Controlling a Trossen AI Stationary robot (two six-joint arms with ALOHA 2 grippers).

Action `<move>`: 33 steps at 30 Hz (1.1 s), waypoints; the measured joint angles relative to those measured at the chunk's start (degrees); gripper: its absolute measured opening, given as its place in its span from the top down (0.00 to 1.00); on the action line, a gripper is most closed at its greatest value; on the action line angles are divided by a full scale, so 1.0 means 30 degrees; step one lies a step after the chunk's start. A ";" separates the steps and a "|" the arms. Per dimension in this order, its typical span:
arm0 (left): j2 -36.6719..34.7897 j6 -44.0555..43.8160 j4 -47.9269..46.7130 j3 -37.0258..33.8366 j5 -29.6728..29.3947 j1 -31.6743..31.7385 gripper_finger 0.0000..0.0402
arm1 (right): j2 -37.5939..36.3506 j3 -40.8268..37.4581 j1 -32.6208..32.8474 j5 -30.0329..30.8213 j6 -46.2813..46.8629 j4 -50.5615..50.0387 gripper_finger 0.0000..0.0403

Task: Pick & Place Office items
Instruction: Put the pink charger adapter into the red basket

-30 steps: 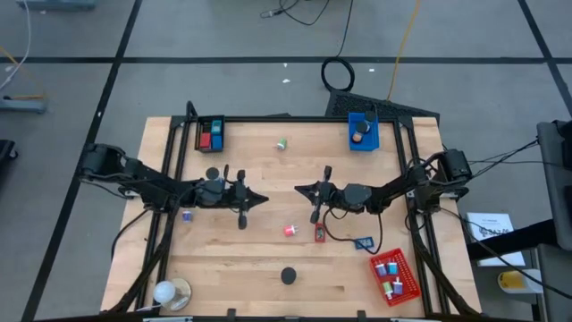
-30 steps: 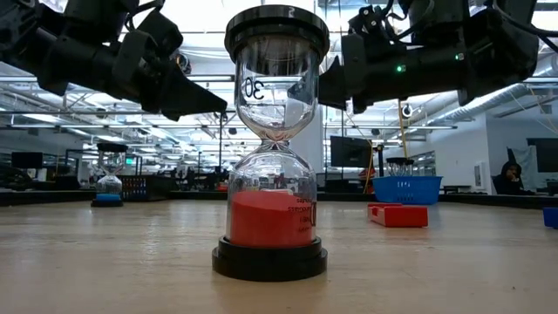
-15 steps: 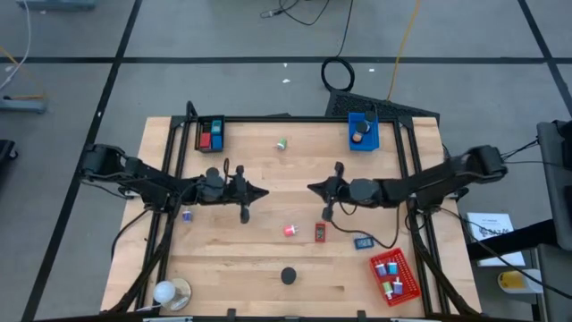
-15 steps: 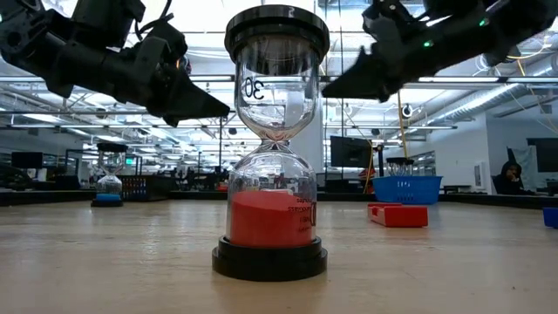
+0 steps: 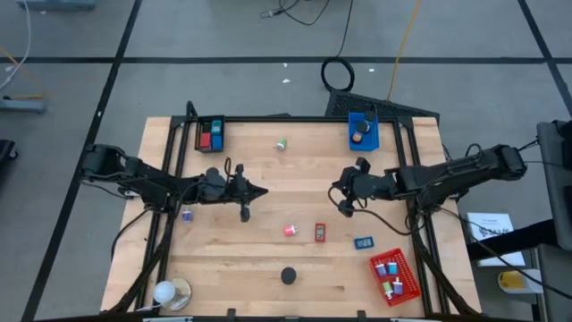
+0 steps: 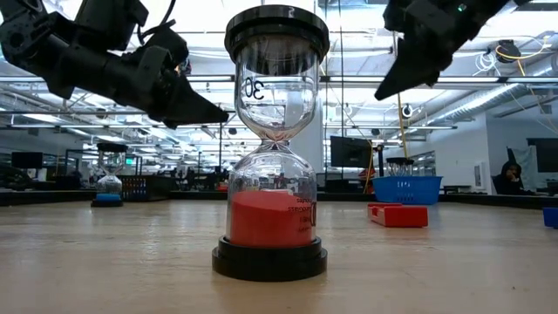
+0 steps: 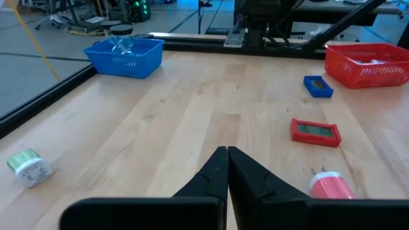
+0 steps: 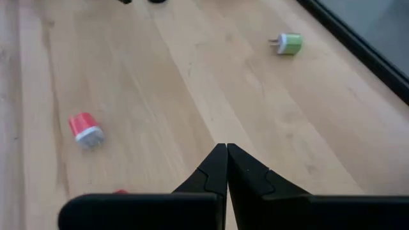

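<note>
While both hover mid-desk (image 5: pixel 268 268) | left hand (image 5: pixel 259 191) closed, empty | right hand (image 5: pixel 336 188) closed, empty

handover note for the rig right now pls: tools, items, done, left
Left tool: shut, empty, above mid-table.
Right tool: shut, empty, above the table right of centre.
Binned: items in the red tray, blue tray and black tray.
Loose on the table: green item, pink roll, red block, blue block, purple item.
The hourglass stands at the front edge.
Left: five loose items to bin.
</note>
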 joint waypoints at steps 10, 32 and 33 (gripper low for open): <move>0.0000 0.0003 -0.0407 0.0000 -0.0007 0.0197 0.96 | 0.0653 0.1467 0.1591 0.0013 0.1377 -0.2273 1.00; -0.0007 -0.0175 -0.0419 0.0000 -0.0015 0.0605 0.92 | 0.1373 0.2735 0.4215 -0.1179 0.3140 -0.4888 0.95; -0.0007 -0.0174 -0.0445 0.0000 -0.0015 0.0605 0.92 | 0.1400 0.3117 0.4240 -0.1201 0.3429 -0.5466 0.95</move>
